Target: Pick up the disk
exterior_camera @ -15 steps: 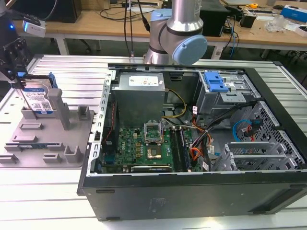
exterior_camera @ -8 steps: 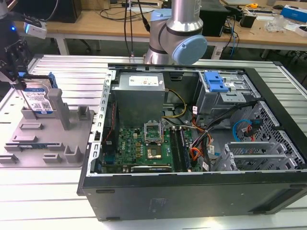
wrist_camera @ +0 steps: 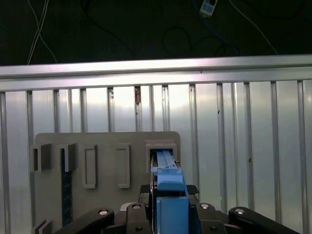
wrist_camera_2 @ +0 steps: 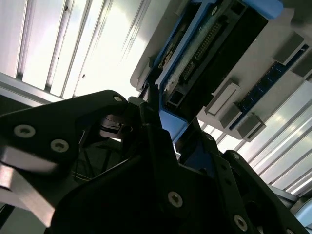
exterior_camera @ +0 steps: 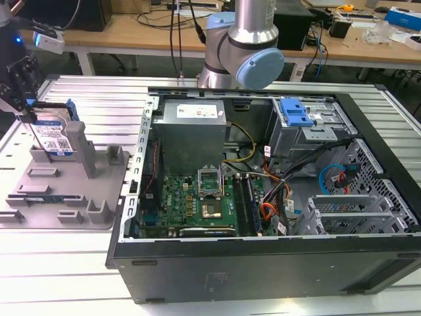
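Note:
The disk [exterior_camera: 56, 136] stands on edge at the exterior view's left, silver with a white-and-blue label and blue side rails, over a slot of the grey holder plate [exterior_camera: 72, 191]. My gripper [exterior_camera: 31, 112] comes down on it from above and is shut on its upper end. In the first wrist view the disk's blue rail [wrist_camera: 168, 192] runs between the two black fingertip pads [wrist_camera: 145, 189]. The second wrist view shows the disk's connector end [wrist_camera_2: 204, 53] just beyond the dark gripper [wrist_camera_2: 158, 114]. Whether the disk's lower edge still rests in the slot cannot be told.
An open black computer case [exterior_camera: 263, 263] fills the middle and the exterior view's right, with a grey power supply [exterior_camera: 192, 135], a motherboard [exterior_camera: 197, 204] and a blue drive-bay bracket [exterior_camera: 294, 112]. The arm's base [exterior_camera: 240, 49] rises behind it. The slatted metal table [exterior_camera: 52, 263] carries everything.

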